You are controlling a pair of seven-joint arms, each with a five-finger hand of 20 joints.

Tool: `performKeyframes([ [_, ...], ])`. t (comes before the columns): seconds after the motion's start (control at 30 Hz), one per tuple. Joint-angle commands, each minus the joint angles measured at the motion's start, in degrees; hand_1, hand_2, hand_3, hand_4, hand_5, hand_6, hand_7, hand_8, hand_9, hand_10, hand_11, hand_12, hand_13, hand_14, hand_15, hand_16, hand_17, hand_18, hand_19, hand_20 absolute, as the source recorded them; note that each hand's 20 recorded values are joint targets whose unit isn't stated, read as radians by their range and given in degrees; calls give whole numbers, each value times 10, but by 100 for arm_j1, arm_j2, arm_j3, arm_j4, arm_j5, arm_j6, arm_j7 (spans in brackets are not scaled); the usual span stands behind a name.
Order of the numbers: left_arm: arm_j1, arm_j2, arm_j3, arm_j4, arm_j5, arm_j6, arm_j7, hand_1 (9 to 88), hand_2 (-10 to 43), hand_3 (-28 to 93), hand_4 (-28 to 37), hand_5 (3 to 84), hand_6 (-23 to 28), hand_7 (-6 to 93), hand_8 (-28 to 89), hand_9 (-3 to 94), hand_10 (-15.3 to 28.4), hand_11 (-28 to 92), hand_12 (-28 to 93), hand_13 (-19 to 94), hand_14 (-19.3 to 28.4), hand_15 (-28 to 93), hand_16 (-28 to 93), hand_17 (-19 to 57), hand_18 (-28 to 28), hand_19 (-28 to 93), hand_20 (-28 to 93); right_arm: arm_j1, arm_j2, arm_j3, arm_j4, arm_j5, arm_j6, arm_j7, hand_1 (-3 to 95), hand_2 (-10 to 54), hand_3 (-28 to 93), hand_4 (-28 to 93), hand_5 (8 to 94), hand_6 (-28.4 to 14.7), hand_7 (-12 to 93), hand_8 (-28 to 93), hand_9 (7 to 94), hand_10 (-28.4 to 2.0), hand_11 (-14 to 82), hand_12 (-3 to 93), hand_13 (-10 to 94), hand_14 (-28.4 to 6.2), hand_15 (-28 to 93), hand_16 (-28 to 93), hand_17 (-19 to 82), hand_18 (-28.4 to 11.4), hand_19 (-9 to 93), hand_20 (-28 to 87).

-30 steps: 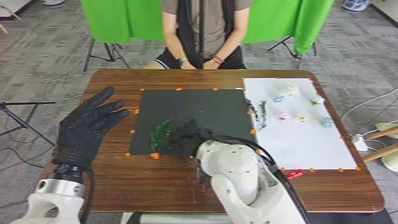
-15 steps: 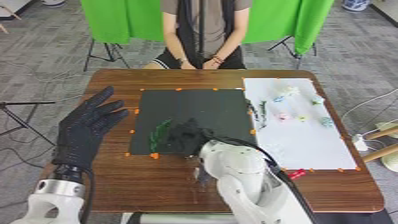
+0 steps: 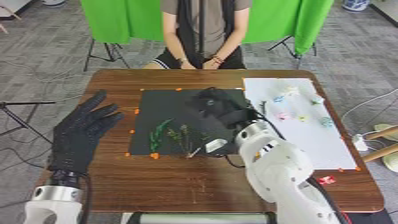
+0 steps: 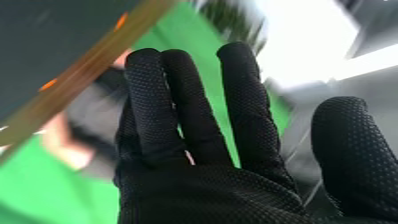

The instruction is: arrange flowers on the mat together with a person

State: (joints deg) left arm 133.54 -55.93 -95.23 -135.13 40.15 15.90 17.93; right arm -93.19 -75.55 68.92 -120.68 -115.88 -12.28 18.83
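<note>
Right hand [image 3: 216, 104]: over the far right part of the flat black mat [image 3: 169, 106]. Wrist view has its fingers straight and loosely spread, thumb well out to the side. Left hand [image 3: 76, 132]: at the left side of the brown wooden table [image 3: 151, 187], fingers extended, thumb apart. Leafy bright-green sprig [image 3: 157, 135] lies on the mat's near left part; thin-stemmed dull-green sprig [image 3: 185, 140] just beside it, to the right. Small pastel flowers [image 3: 283, 116] sit scattered on the white rectangular sheet [image 3: 306, 145], right of the mat.
</note>
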Motion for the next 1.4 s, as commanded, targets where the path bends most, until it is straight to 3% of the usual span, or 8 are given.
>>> performKeyframes([
  [0.03, 117, 57, 122, 121, -176, 295, 392, 218, 95, 763, -283, 348, 81, 94, -93, 425, 212, 237, 90, 356, 278, 450, -123, -21, 276, 701, -168, -1257, 351, 1482, -317, 5084, 663, -232, 72, 214, 818, -283, 573, -9, 108, -130, 516, -218, 229, 114, 380, -246, 578, 29, 21, -215, 502, 196],
  [0.2, 223, -41, 64, 219, -137, 115, 382, 209, 93, 768, -283, 342, 74, 96, -94, 426, 207, 223, 86, 362, 272, 426, -115, -17, 276, 709, -188, -2077, 192, 2043, -493, 6242, 1091, -494, 61, 228, 800, -283, 523, -13, 94, -123, 503, -209, 187, 110, 373, -251, 480, 51, 24, -217, 494, 186],
  [0.27, 302, -111, 46, 251, -242, 175, 430, 209, 93, 767, -283, 342, 74, 96, -94, 419, 206, 220, 87, 357, 271, 421, -112, -22, 275, 703, -194, -2311, 91, 2159, -532, 6576, 1191, -607, 54, 231, 796, -283, 502, -12, 94, -121, 499, -206, 176, 109, 373, -253, 458, 58, 24, -217, 486, 182],
  [0.37, 460, -197, -37, 262, -228, 155, 544, 203, 90, 765, -283, 342, 73, 96, -94, 404, 206, 214, 88, 338, 275, 423, -104, -33, 272, 692, -196, -2592, -23, 2254, -579, 6691, 1306, -778, 45, 236, 792, -283, 472, -7, 94, -121, 494, -205, 169, 111, 373, -255, 452, 69, 24, -216, 484, 181],
  [0.53, 531, -288, -150, 290, -121, -12, 388, 194, 88, 762, -283, 339, 63, 93, -93, 387, 203, 209, 93, 312, 282, 451, -92, -40, 271, 685, -179, -2870, -74, 2408, -643, 6486, 1238, -653, 31, 242, 774, -283, 437, -5, 88, -118, 488, -203, 163, 111, 375, -257, 451, 77, 23, -215, 483, 181],
  [0.7, 485, -352, -93, 335, -71, -151, 308, 185, 90, 757, -283, 337, 62, 91, -92, 378, 200, 202, 93, 303, 283, 451, -96, -48, 269, 670, -172, -2920, -142, 2429, -637, 6235, 1106, -611, 12, 248, 771, -283, 417, -4, 85, -115, 481, -195, 141, 107, 361, -260, 396, 75, 12, -215, 463, 173],
  [1.03, 494, -286, -25, 300, -151, -2, 412, 180, 90, 757, -283, 344, 68, 91, -88, 375, 207, 207, 103, 292, 282, 458, -89, -57, 265, 628, -105, -2896, -153, 2417, -653, 6155, 1106, -620, 0, 251, 775, -283, 412, -7, 85, -117, 469, -189, 108, 108, 345, -257, 320, 109, 3, -209, 444, 165],
  [1.4, 438, -257, 15, 280, -159, 14, 412, 183, 92, 755, -283, 370, 95, 115, -89, 382, 221, 244, 110, 293, 284, 492, -98, -58, 267, 638, -84, -2911, -86, 2370, -676, 6161, 1243, -710, -2, 254, 780, -283, 436, -14, 96, -120, 485, -191, 116, 111, 361, -255, 345, 121, 4, -207, 445, 170],
])
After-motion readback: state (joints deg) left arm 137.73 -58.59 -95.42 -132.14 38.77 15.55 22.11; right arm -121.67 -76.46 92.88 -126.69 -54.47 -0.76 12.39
